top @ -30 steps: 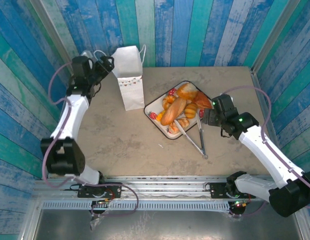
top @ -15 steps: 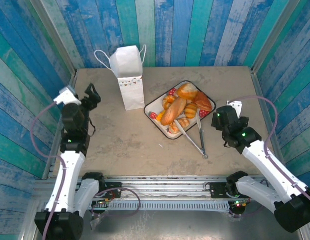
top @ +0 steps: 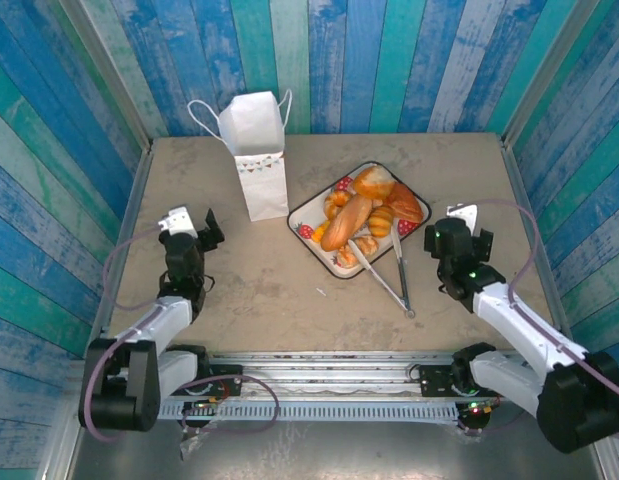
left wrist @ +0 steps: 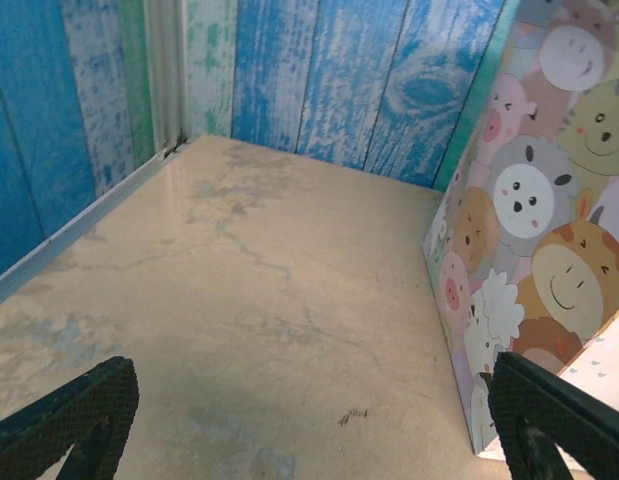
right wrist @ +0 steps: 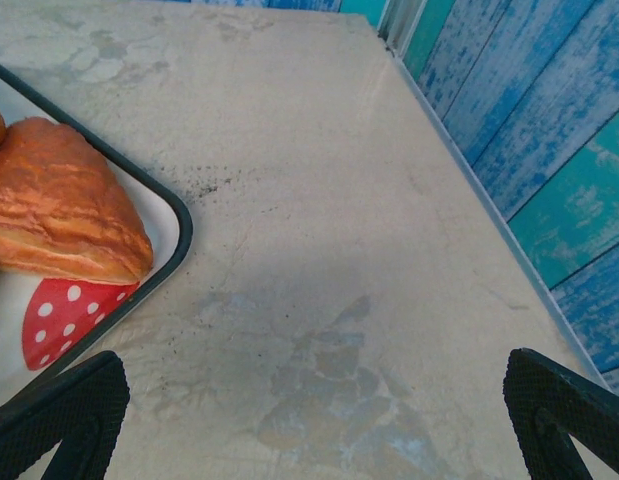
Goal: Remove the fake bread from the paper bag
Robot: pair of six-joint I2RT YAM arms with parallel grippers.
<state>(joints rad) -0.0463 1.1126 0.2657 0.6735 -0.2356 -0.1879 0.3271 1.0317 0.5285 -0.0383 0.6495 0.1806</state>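
Bread (top: 361, 215) lay heaped on tray (top: 301, 222) just right of bag (top: 259, 150) | bag upright, inside hidden | left gripper (top: 201, 228) near-left of bag, jaws wide apart, empty | right gripper (top: 457, 224) well right of bag, jaws wide apart, empty | unloading looked done, unless more hid inside
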